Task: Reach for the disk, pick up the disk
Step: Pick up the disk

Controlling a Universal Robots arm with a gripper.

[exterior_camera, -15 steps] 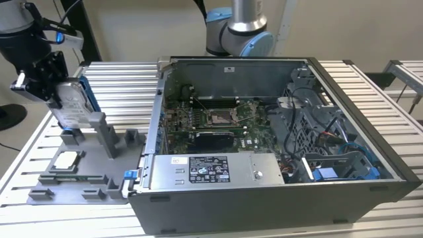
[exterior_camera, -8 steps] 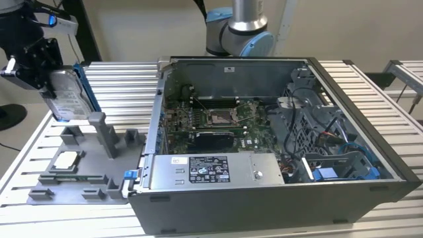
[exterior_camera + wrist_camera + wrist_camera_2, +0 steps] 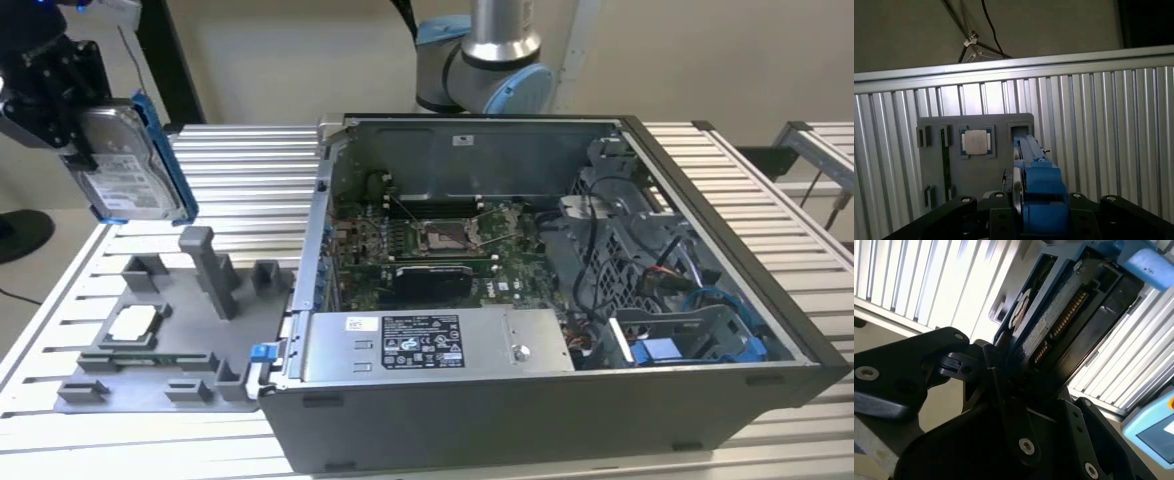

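In the exterior view the disk [image 3: 130,168], a silver hard drive with a white label and a blue bracket along its edges, hangs on edge above the grey fixture plate [image 3: 160,345] at that view's left. My black gripper [image 3: 83,135] is shut on its upper end. In the second wrist view the disk [image 3: 1054,325] shows its circuit-board side, clamped between the black fingers [image 3: 991,365]. In the first wrist view the disk's blue bracket edge [image 3: 1039,192] runs out from the gripper [image 3: 1026,212], above the fixture plate [image 3: 1004,125].
An open computer case [image 3: 694,330] stands on the slatted table [image 3: 240,160], with a grey metal box [image 3: 427,345] along its near side. The fixture plate carries a square CPU chip [image 3: 134,322] [image 3: 977,141] and an upright post [image 3: 207,268]. The arm's base [image 3: 487,60] is behind the case.
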